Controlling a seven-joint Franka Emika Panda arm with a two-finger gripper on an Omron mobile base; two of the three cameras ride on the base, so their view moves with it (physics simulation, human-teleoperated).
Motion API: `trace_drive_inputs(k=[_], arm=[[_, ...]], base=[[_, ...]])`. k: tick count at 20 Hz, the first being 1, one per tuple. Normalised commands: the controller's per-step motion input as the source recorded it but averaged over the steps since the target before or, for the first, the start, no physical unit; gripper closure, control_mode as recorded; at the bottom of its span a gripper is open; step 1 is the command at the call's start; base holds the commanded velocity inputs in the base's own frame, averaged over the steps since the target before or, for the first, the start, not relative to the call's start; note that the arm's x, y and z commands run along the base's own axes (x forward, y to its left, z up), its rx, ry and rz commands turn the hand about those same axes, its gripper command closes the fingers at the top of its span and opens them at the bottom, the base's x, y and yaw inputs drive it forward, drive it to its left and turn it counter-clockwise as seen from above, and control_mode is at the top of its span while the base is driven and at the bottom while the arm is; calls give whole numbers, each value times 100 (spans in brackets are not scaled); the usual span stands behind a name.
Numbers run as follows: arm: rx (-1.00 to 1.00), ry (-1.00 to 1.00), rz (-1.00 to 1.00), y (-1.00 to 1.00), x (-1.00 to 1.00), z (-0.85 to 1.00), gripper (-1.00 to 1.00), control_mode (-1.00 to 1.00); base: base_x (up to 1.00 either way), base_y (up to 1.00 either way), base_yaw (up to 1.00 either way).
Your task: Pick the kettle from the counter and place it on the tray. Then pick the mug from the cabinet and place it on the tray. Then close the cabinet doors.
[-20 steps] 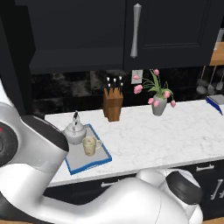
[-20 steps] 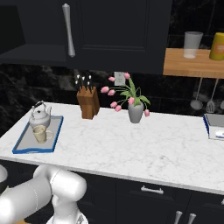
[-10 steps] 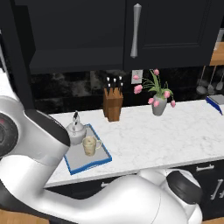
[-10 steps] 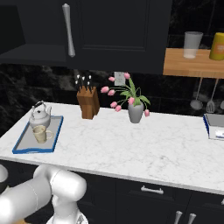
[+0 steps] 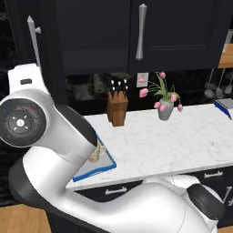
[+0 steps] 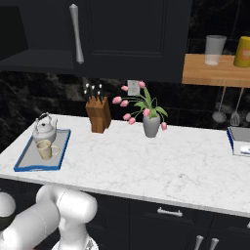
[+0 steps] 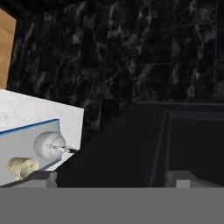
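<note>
Left base view is showing the big change: the white arm (image 5: 54, 150) is swinging up and over to the side. It is now looking much bigger than a moment ago and is covering the kettle and most of the tray there. The knife block (image 5: 117, 108) and the flower vase (image 5: 165, 109) are sitting in the same spots as before, so the base is not driving; only the arm is moving.

In the right base view the kettle (image 6: 45, 129) and the mug (image 6: 45, 149) are both sitting on the tray (image 6: 24, 163), at the end of the counter (image 6: 161, 166). So the two carrying jobs are looking done, and only the cabinet doors are left. The shut door (image 6: 112, 34) is looking closed already. The open door (image 5: 48, 68) is standing out from the cabinet, with its silver handle (image 5: 32, 41) sticking out to the side.

In the hand view the gripper (image 7: 113, 180) is spread wide and is holding nothing. A dark panelled face, most likely the open door, is lying just ahead of the fingers (image 7: 41, 178) and off to one side. The tray with the kettle and the mug is sitting well apart, at the other side. The hand is probably getting ready to push this door shut.
</note>
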Motion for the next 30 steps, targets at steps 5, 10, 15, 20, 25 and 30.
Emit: trace_drive_inputs(k=[5, 10, 15, 20, 25, 30], arm=[[0, 0, -15, -66, 36, 0, -100, -100], [0, 0, -18, -66, 51, 0, -100, -100], [0, 0, -18, -62, 66, 0, -100, -100], [0, 0, -15, -57, 77, 0, -100, -100], [0, 0, -8, -44, 85, -5, -100, -100], [0, 0, -3, -48, 89, -8, -100, -100]], base=[[0, 0, 0], [0, 0, 0], [0, 0, 0], [0, 0, 0], [0, 0, 0], [0, 0, 0]])
